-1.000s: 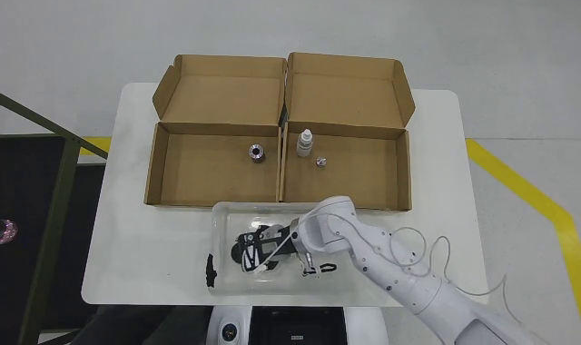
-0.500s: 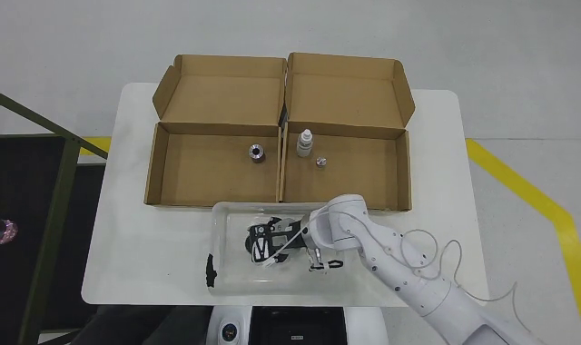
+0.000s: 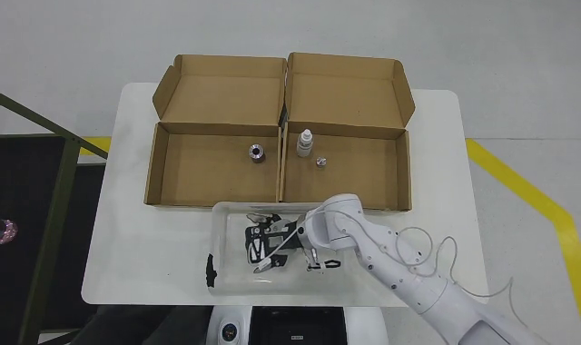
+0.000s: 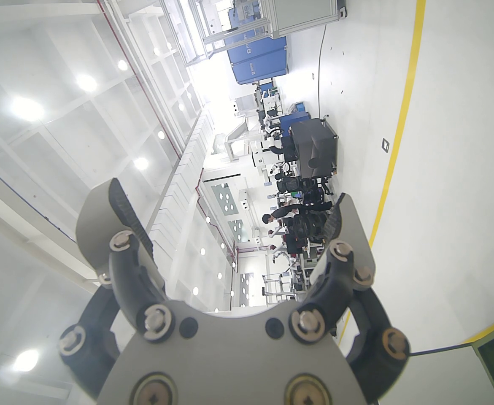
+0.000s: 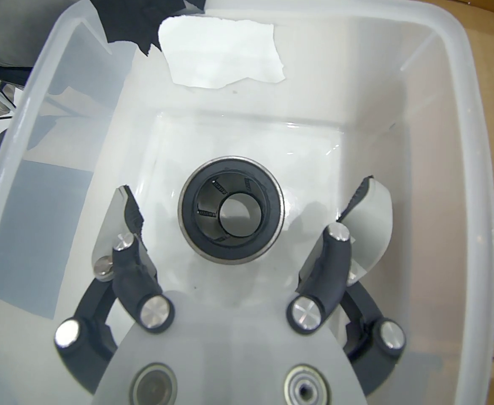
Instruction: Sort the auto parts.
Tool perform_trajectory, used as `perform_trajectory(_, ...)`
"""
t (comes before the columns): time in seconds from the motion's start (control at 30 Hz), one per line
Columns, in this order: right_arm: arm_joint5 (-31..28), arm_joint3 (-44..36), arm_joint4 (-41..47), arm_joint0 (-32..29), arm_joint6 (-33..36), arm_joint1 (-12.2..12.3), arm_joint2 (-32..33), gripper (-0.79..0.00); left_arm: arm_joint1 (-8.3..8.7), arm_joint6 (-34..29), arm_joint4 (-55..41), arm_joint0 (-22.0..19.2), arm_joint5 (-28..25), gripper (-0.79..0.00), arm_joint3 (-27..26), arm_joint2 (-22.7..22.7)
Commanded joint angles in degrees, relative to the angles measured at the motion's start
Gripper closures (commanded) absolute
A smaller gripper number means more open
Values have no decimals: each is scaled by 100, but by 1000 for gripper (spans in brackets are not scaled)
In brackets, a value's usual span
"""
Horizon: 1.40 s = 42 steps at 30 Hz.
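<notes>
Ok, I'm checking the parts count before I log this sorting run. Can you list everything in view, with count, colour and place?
table: 1, white, under everything
left cardboard box: 1, brown, lid open, far side of the table
right cardboard box: 1, brown, lid open, right beside the left one
metal bushing: 1, silver-grey, in the left cardboard box
small bottle: 1, white, upright in the right cardboard box
small metal part: 1, grey, beside the bottle
clear bin: 1, translucent, near edge, in front of the boxes
ring-shaped part: 1, black with a silver rim, on the bin floor
tape scrap: 1, black, on the bin's wall
right gripper: open, over the bin, fingers higher than the ring-shaped part, apart from it
left gripper: open, empty, aimed away from the table
</notes>
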Motion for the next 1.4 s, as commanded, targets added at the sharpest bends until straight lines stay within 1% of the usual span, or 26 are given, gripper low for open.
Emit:
perform_trajectory(0.0, 1, 35, 5, 20, -19, -10, -24, -363, 0, 0, 0, 0, 0, -785, 0, 0)
perform_trajectory(0.03, 4, 53, 4, 31, -29, -15, -36, -354, 0, 0, 0, 0, 0, -785, 0, 0)
perform_trajectory(0.1, 19, 93, 4, 44, -55, -22, -50, -311, 0, 0, 0, 0, 0, -785, 0, 0)
perform_trajectory(0.2, 17, 133, 9, 55, -110, -28, -62, -188, 0, 0, 0, 0, 0, -785, 0, 0)
perform_trajectory(0.23, 15, 139, 9, 60, -127, -30, -64, -160, 0, 0, 0, 0, 0, -785, 0, 0)
perform_trajectory(0.27, 14, 151, 20, 60, -147, -31, -66, -105, 0, 0, 0, 0, 0, -785, 0, 0)
perform_trajectory(0.3, 0, 154, 29, 63, -181, -32, -65, -28, 0, 0, 0, 0, 0, -785, 0, 0)
perform_trajectory(0.33, -10, 161, 45, 65, -221, -32, -60, 0, 0, 0, 0, 0, 0, -785, 0, 0)
perform_trajectory(0.63, -202, 54, 196, 84, -574, -1, 81, 0, 0, 0, 0, 0, 0, -785, 0, 0)
perform_trajectory(1.0, -365, -497, 310, -15, -718, 111, 389, 0, 0, 0, 0, 0, 0, -785, 0, 0)
perform_trajectory(1.37, -251, -873, 519, 102, -935, 150, 689, 0, 0, 0, 0, 0, 0, -785, 0, 0)
